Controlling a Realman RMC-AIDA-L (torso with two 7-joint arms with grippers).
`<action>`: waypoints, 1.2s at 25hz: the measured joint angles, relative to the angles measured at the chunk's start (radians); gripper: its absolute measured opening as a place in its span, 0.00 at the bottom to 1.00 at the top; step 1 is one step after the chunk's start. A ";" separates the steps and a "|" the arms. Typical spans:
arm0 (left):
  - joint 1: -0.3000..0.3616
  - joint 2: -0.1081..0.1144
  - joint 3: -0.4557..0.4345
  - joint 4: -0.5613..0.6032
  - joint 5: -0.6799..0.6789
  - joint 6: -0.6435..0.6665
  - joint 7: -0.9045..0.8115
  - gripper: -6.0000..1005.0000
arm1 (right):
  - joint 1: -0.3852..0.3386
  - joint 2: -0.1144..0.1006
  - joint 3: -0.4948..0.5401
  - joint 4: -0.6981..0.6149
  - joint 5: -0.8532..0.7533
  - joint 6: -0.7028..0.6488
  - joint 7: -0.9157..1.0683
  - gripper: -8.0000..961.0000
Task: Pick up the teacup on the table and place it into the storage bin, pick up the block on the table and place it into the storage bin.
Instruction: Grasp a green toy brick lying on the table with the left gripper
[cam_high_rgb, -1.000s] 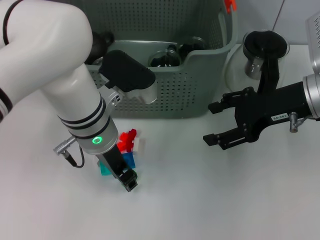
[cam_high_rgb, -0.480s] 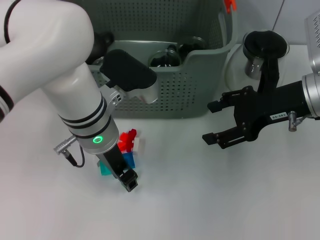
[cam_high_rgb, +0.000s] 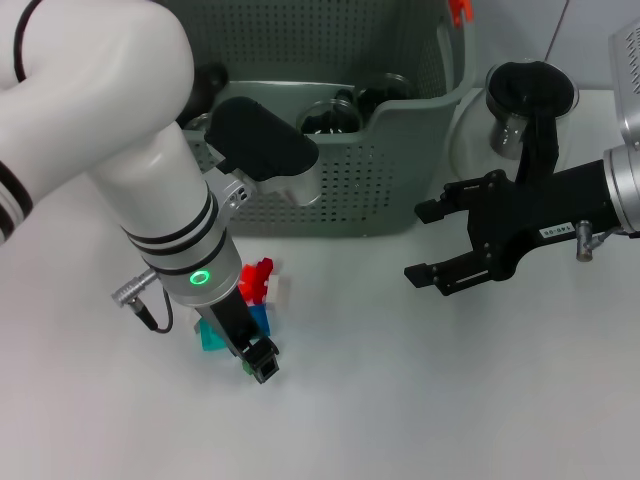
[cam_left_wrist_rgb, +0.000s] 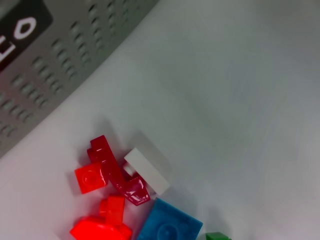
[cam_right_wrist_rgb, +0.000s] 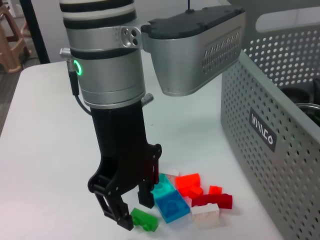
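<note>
A heap of small blocks lies on the white table in front of the storage bin (cam_high_rgb: 400, 150): red (cam_high_rgb: 256, 279), white (cam_high_rgb: 284, 290), blue (cam_high_rgb: 260, 318), teal (cam_high_rgb: 209, 338). My left gripper (cam_high_rgb: 256, 362) points down at the near edge of the heap, jaws apart. In the right wrist view it (cam_right_wrist_rgb: 132, 212) straddles a green block (cam_right_wrist_rgb: 145, 220), beside blue (cam_right_wrist_rgb: 172, 207) and red (cam_right_wrist_rgb: 187, 182) ones. The left wrist view shows the red (cam_left_wrist_rgb: 92, 176), white (cam_left_wrist_rgb: 147, 172) and blue (cam_left_wrist_rgb: 170, 227) blocks. A glass cup (cam_high_rgb: 328, 117) sits inside the bin. My right gripper (cam_high_rgb: 425, 243) hangs open and empty to the right.
A glass jar with a black lid (cam_high_rgb: 528, 100) stands at the far right beside the bin. The bin's perforated wall with its black label (cam_right_wrist_rgb: 262, 132) stands just behind the blocks. An orange-red clip (cam_high_rgb: 458, 10) sits on the bin's rim.
My left arm has stayed almost still over the heap of blocks. The right arm has barely moved.
</note>
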 joint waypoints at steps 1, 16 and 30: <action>-0.001 0.000 0.000 -0.002 0.000 -0.001 0.000 0.43 | 0.000 0.000 0.000 0.000 0.000 0.000 0.000 0.91; -0.004 -0.001 0.030 -0.008 0.002 -0.008 -0.012 0.43 | 0.003 0.000 0.000 0.000 0.000 0.001 0.000 0.91; -0.007 -0.001 0.035 -0.009 0.004 -0.016 -0.012 0.26 | 0.004 0.000 0.000 0.000 0.000 0.010 0.000 0.91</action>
